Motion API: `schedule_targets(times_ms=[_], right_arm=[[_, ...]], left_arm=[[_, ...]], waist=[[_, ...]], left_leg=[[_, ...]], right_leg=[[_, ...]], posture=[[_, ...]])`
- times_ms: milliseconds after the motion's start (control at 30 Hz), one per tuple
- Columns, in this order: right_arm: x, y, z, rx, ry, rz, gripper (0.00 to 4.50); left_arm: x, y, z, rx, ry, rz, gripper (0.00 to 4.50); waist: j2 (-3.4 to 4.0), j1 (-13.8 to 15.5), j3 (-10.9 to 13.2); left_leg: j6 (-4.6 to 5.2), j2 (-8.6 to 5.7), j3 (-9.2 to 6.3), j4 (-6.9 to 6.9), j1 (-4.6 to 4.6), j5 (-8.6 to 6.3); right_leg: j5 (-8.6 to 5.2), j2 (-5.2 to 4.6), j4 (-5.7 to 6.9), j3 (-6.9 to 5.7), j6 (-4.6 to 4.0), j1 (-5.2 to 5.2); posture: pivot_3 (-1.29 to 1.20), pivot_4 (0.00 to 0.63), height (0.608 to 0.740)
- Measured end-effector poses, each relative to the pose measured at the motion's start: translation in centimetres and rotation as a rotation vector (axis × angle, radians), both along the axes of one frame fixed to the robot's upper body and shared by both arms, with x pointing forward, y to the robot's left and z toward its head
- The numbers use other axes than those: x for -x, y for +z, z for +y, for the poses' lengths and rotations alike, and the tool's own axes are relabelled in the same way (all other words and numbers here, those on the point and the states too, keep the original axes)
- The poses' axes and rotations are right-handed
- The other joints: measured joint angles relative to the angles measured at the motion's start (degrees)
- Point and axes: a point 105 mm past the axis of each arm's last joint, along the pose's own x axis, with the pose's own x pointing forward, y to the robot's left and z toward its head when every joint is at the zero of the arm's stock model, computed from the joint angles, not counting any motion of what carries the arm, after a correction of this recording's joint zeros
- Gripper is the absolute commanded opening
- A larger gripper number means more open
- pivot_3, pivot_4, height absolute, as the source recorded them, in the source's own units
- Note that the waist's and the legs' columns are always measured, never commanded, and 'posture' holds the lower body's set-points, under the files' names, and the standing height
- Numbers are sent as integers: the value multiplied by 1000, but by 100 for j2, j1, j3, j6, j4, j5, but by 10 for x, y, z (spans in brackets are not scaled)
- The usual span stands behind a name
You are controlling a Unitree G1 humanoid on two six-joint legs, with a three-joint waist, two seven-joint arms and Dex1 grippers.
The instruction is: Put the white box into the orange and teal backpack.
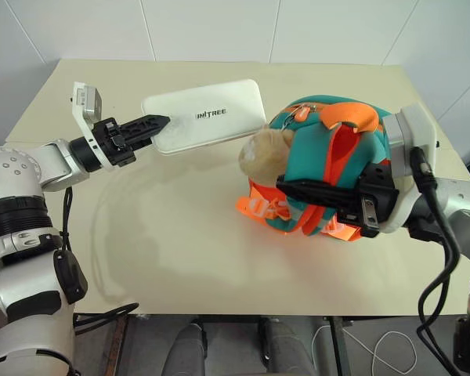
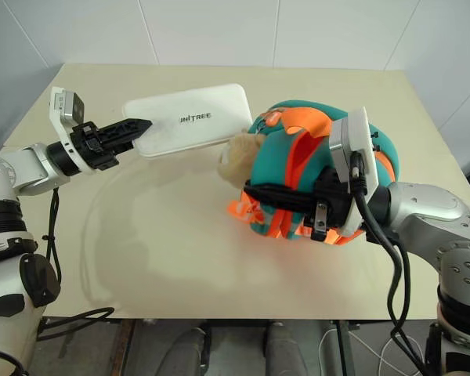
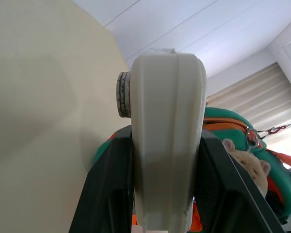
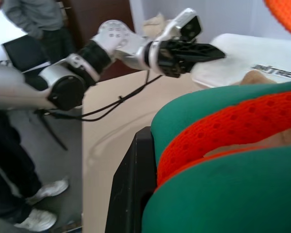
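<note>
- Pale cream tabletop (image 1: pixel 180 258), matte and bare apart from the task items, set against white panelled walls; all places below are given relative to the backpack
- Rounded teal fabric backpack with orange panels and bright orange webbing straps (image 1: pixel 329 168): sits on the tabletop toward the robot's right, with a tan plush toy (image 1: pixel 265 153) hanging on its left face
- Flat, elongated white plastic box with rounded corners and dark lettering (image 1: pixel 207 115): held in the air to the left of the backpack and slightly behind it, its near end just above the plush toy, not yet inside
- Left gripper (image 1: pixel 158 124): black fingers pinching the box's far short end, one on each broad face, as the left wrist view confirms (image 3: pixel 167 160)
- Right gripper (image 1: pixel 298 188): fingers pressed together across the front of the backpack, apparently nipping fabric or a strap; exactly what is caught cannot be told
- Opening of the backpack: no gap wide enough for the box can be made out from the head views
- Risk, judged: the box is gripped by one end only, so it could pivot or slip if its free end strikes the plush toy or a strap
- Risk, judged: if the right gripper's hold is slight, the backpack may tip or slide when the box pushes in
- Room: a person stands beyond the table edge in the right wrist view (image 4: pixel 36 19), with dark furniture behind
</note>
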Motion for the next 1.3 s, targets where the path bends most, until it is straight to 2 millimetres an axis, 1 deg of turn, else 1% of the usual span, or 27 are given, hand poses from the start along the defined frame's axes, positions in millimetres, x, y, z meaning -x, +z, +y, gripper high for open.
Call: schedule_targets(times_ms=[167, 300, 367, 433, 467, 567, 667, 767, 833, 933, 1067, 1167, 1300], right_arm=[[13, 6, -2, 45, 89, -7, 0], [22, 6, -6, 78, 160, -5, 0], [23, 3, -10, 94, 170, -11, 0], [17, -5, -18, 129, 143, -15, 0], [12, -7, -23, 139, 124, -33, 0], [4, -8, -32, 150, 94, -67, 0], [2, -8, -36, 160, 96, -101, 0], [-3, -12, -43, 161, 84, -124, 0], [-7, -15, -48, 167, 65, -121, 0], [-8, -15, -49, 170, 57, -138, 0], [-9, -16, -48, 158, 56, -140, 0], [-9, -17, -48, 158, 55, -139, 0], [-10, -18, -47, 156, 55, -138, 0]], left_arm=[[-1, 4, 8, -33, 14, -9, 1245], [0, 3, 10, -57, 7, -15, 1244], [0, 2, 9, -75, 3, -19, 1244], [2, 5, 13, -97, 10, -46, 1244], [4, 9, 16, -118, 17, -94, 1244], [13, 23, 19, -159, 14, -241, 1244], [20, 26, 23, -167, 11, -367, 1244], [36, 25, 27, -155, -31, -500, 1244], [46, 32, 28, -132, -77, -587, 1244], [60, 43, 25, -136, -137, -689, 1244], [69, 42, 19, -142, -222, -738, 1244], [71, 38, 18, -153, -251, -742, 1244], [68, 27, 11, -223, -304, -721, 1244]], waist=[[0, 5, 0], [0, 9, 0], [0, 11, 0], [-5, 3, 3], [-5, -15, 3], [-4, -10, 3], [-4, 8, 3], [-5, 7, 4], [-5, 12, 4], [-5, 21, 4], [-5, 14, 4], [-5, 12, 4], [-5, 9, 4]], left_leg=[[0, 0, 0, 7, 1, 0], [0, -1, 0, 8, 1, 0], [1, -1, 0, 8, 1, 0], [1, -1, 1, 11, 0, 0], [0, -1, 5, 12, 0, 0], [0, 0, 6, 12, 6, 0], [-1, 1, 5, 16, 8, 1], [-1, 1, 6, 20, 6, 1], [0, 1, 6, 23, 6, 1], [0, 1, 5, 29, 11, 1], [1, 1, 5, 43, 11, 1], [2, 1, 4, 48, 11, 1], [2, 1, 4, 55, 11, 1]], right_leg=[[-1, 0, 6, 0, -1, 0], [-1, 0, 6, 0, 0, 1], [-1, 0, 7, 0, 0, 1], [-2, 1, 7, 0, 1, 0], [-1, 1, 8, 3, 1, 0], [-2, 1, 15, 4, -1, 0], [-3, 1, 19, 3, -3, 2], [-3, 0, 17, 4, -2, 4], [-3, 0, 21, 4, -2, 4], [-3, 0, 23, 3, -2, 12], [-1, 0, 29, 4, 0, 16], [-2, 1, 35, 3, 0, 16], [-2, 1, 41, 4, 0, 16]], posture=[[0, 150, 740], [0, 150, 740], [0, 150, 740], [0, 150, 740], [0, 150, 740], [0, 150, 740], [0, 150, 740], [0, 150, 740], [0, 150, 740], [0, 150, 740], [0, 150, 740], [0, 150, 740], [0, 150, 740]])
